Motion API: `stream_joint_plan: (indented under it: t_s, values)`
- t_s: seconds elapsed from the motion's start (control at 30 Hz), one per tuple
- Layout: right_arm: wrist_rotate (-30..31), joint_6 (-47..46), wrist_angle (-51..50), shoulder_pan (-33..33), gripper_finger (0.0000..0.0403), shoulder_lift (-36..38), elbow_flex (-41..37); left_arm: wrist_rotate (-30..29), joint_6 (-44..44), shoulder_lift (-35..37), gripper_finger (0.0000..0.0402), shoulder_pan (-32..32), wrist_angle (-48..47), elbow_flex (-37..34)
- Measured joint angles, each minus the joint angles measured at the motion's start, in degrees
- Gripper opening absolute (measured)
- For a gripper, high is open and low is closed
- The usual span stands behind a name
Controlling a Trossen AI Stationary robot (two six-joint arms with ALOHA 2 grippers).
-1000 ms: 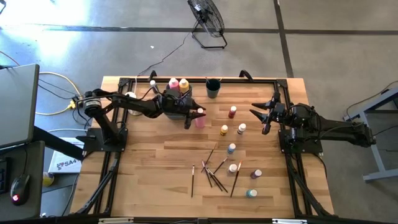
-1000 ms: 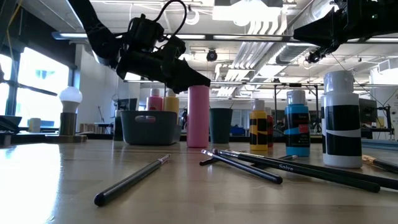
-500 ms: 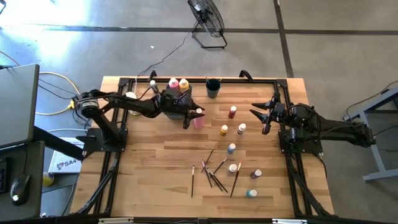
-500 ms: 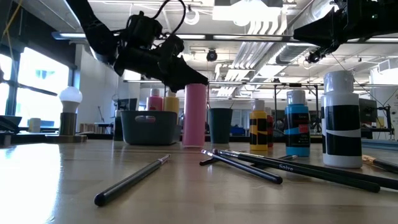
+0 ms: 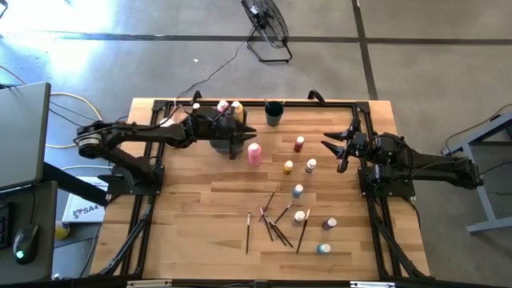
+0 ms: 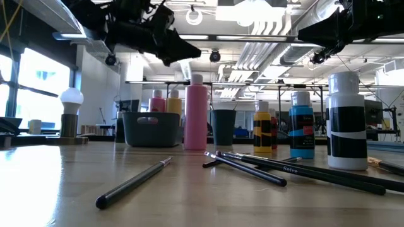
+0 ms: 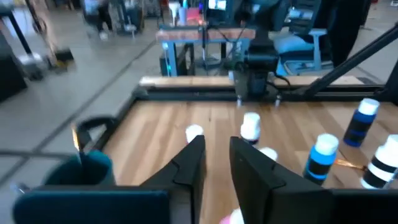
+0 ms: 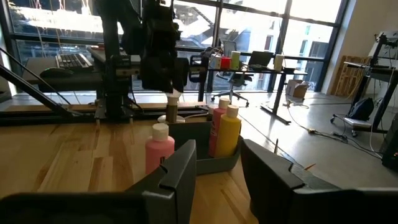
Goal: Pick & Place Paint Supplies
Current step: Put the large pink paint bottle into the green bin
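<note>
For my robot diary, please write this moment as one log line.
left gripper: open, above pink bottle | pink bottle: upright on table, free | right gripper: open, waiting aside

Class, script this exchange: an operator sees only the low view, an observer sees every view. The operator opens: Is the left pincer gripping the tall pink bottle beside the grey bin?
Observer: No. The left wrist view shows the left pincer with a gap between its fingers and nothing in it. From above, the tall pink bottle stands free.
Operator: Are the two bottles behind the grey bin inside it?
Observer: Yes. The right wrist view shows the second pink bottle and the yellow bottle standing inside the grey bin.
Operator: And the right pincer?
Observer: The right pincer is open and empty, at the table's right side.
</note>
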State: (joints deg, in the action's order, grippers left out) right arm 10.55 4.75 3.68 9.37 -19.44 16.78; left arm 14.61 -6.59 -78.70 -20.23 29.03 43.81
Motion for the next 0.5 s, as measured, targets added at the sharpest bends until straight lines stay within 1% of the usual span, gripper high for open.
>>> stream_joint_plan:
  t_s: [0.1,0.3,0.5]
  values:
    - [0.0,0.0,0.0,0.0,0.0121,0.0,0.0,-0.2,-1.1,1.9,0.0058,0.0,-0.5,0.0]
    - [0.0,0.0,0.0,0.0,0.0121,0.0,0.0,-5.0,-1.2,3.4,0.0054,0.0,-1.2,0.0]
    - [0.0,0.0,0.0,0.0,0.0121,0.0,0.0,-8.9,-2.6,3.3,0.0054,0.0,-8.7,0.0]
